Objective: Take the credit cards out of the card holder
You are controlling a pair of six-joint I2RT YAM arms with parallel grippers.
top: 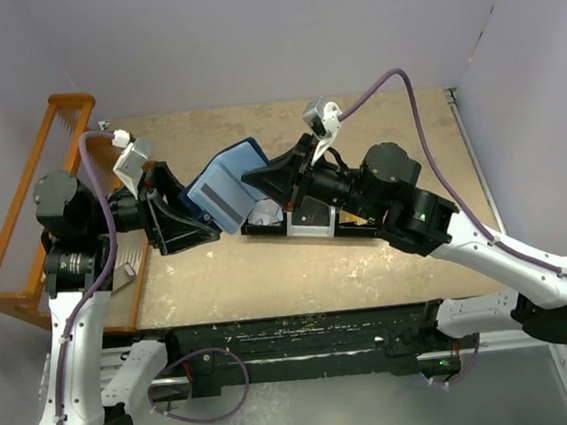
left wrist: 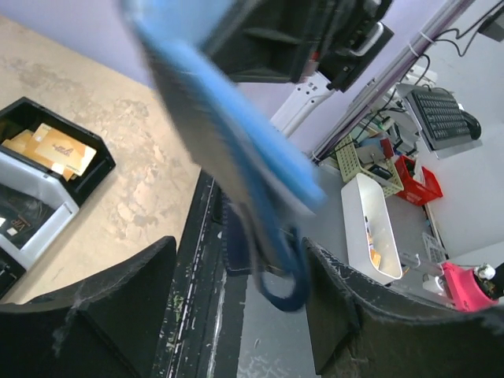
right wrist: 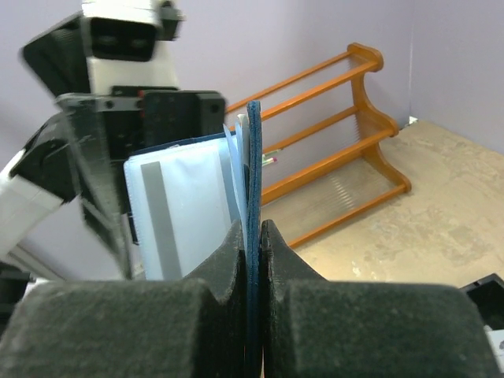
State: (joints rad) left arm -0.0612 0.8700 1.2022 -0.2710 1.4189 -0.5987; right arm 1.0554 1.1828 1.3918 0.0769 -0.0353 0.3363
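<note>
The card holder (top: 228,183), dark navy outside and paler blue inside, hangs open in the air above the table's middle. My right gripper (top: 257,181) is shut on one navy flap, which stands edge-on between its fingers in the right wrist view (right wrist: 253,181). A pale blue credit card (right wrist: 179,213) with a grey stripe shows in the other half. My left gripper (top: 201,212) is at the holder's lower left edge. Its jaws stand open, and the blurred holder (left wrist: 236,150) hangs between the two fingers (left wrist: 118,315) without being gripped.
A black three-compartment tray (left wrist: 98,169) lies under the right arm (top: 295,223), with tan cards (left wrist: 59,146) in one compartment. An orange wooden rack (top: 37,211) stands along the table's left edge. Both grippers are high above the table, well back from its near edge (top: 323,314).
</note>
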